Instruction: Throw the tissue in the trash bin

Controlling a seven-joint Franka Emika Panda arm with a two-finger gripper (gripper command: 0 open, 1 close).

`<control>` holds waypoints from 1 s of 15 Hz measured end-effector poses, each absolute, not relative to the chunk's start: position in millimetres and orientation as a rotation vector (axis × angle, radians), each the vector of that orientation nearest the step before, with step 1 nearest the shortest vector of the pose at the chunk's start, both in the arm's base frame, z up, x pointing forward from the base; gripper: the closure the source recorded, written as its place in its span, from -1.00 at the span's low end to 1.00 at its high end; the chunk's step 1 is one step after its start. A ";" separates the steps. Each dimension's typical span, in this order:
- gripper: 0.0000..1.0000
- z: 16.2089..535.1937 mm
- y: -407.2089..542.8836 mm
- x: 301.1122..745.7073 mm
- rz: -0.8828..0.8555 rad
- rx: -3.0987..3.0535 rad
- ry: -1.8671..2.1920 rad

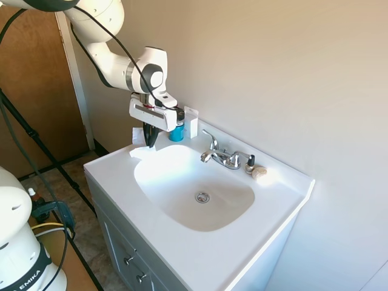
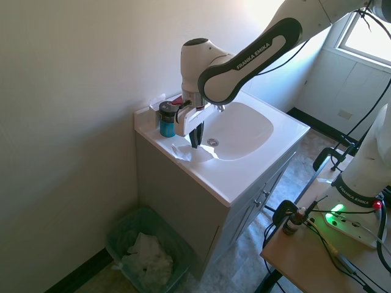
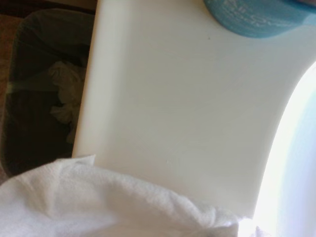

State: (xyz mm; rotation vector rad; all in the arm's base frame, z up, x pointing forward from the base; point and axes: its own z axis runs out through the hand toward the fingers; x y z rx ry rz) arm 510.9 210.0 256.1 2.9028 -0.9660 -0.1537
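The tissue [image 2: 183,151] is a wrinkly white wad on the back corner of the white vanity top [image 2: 244,177], beside the basin. It fills the near edge of the wrist view [image 3: 98,202] and shows behind the fingers [image 1: 138,135]. My gripper [image 2: 195,144] points straight down with its dark fingers [image 1: 150,136] drawn close together, tips pinched on the tissue's raised edge. The trash bin [image 2: 125,227] stands on the floor beside the vanity, directly below that corner, lined with a bag and holding crumpled white paper. Its dark inside [image 3: 29,128] shows past the counter edge.
A blue bottle with a dark cap [image 2: 167,119] stands right behind the gripper, next to a flat white packet [image 1: 191,121] against the wall. The chrome faucet [image 1: 221,156] and a beige pebble-like lump [image 1: 259,173] sit further along the back. The wall runs close behind.
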 end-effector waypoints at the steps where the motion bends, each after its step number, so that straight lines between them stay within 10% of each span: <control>1: 1.00 255.7 208.9 511.1 -0.157 2.902 -0.964; 15: 1.00 376.9 227.6 477.7 0.011 2.972 -1.024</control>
